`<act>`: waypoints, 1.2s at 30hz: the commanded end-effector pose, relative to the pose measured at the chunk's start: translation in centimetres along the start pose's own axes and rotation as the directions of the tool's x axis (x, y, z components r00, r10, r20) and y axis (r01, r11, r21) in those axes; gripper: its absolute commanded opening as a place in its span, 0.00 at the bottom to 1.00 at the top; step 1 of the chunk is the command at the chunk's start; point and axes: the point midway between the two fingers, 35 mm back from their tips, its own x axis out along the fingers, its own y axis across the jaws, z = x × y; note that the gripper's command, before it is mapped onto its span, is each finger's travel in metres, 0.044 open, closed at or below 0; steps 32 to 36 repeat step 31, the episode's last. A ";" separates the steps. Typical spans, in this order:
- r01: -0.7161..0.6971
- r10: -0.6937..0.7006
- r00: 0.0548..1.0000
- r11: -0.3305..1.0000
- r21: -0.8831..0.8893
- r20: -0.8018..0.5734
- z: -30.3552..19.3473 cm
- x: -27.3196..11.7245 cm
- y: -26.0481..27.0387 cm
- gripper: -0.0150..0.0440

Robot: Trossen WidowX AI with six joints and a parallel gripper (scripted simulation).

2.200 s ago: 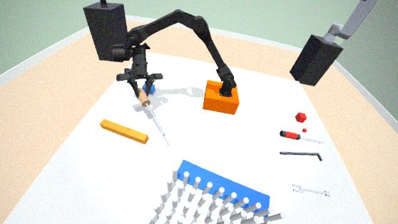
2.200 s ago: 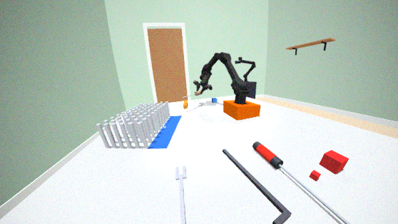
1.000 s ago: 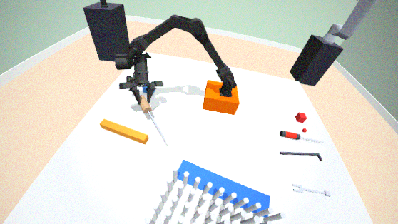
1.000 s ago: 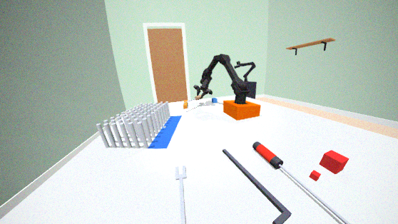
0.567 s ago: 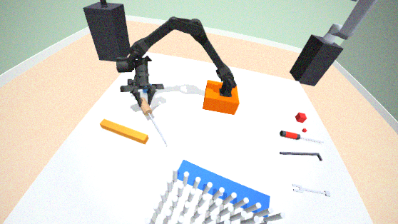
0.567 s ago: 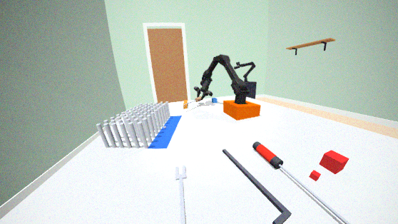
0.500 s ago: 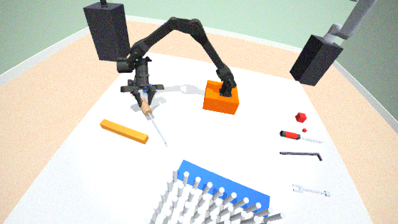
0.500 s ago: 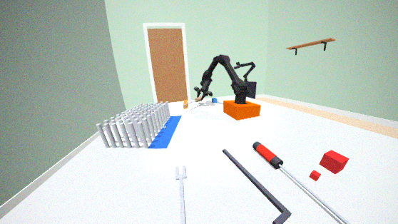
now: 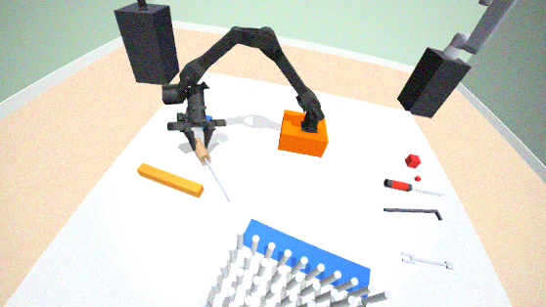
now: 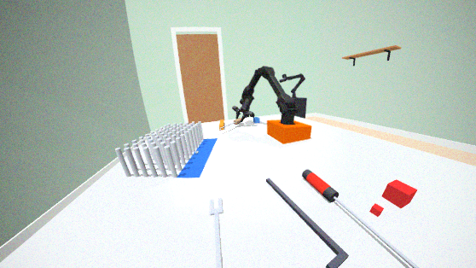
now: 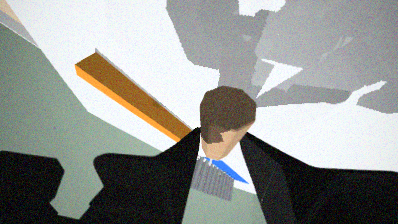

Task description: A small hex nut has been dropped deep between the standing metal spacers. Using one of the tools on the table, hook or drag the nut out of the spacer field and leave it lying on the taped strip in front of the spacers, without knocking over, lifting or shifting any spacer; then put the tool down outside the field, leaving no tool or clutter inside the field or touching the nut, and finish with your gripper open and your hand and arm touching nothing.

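My gripper (image 9: 201, 146) (image 11: 219, 132) is shut on the wooden handle (image 9: 203, 153) (image 11: 228, 105) of a thin-shafted tool. Its metal shaft (image 9: 217, 180) slants down and forward, with its tip well short of the field in the top view. The grey spacers (image 10: 124, 162) (image 11: 215, 184) stand upright in a dense field. The blue taped strip (image 9: 264, 232) (image 10: 205, 158) (image 11: 231, 170) lies along their front. I cannot see the hex nut among the spacers. The shape of the tool's tip is too small to tell.
A yellow-orange bar (image 9: 169, 180) (image 11: 131, 97) lies near the held tool. A blue object (image 9: 208, 118) (image 10: 256, 119) is behind the gripper. A red screwdriver (image 9: 400, 186) (image 10: 319, 183), dark hex key (image 9: 412, 210) (image 10: 304, 219), wrench (image 9: 427, 261) (image 10: 217, 235) and two red blocks (image 9: 413, 160) (image 10: 399, 194) lie opposite.
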 end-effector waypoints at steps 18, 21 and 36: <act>0.000 0.000 1.000 1.000 0.000 0.000 0.6 1.3 -0.7 0.43; 0.000 0.000 1.000 1.000 0.000 0.000 0.6 1.3 -0.7 0.57; 0.000 0.000 1.000 1.000 0.000 0.000 0.6 1.3 -0.7 1.00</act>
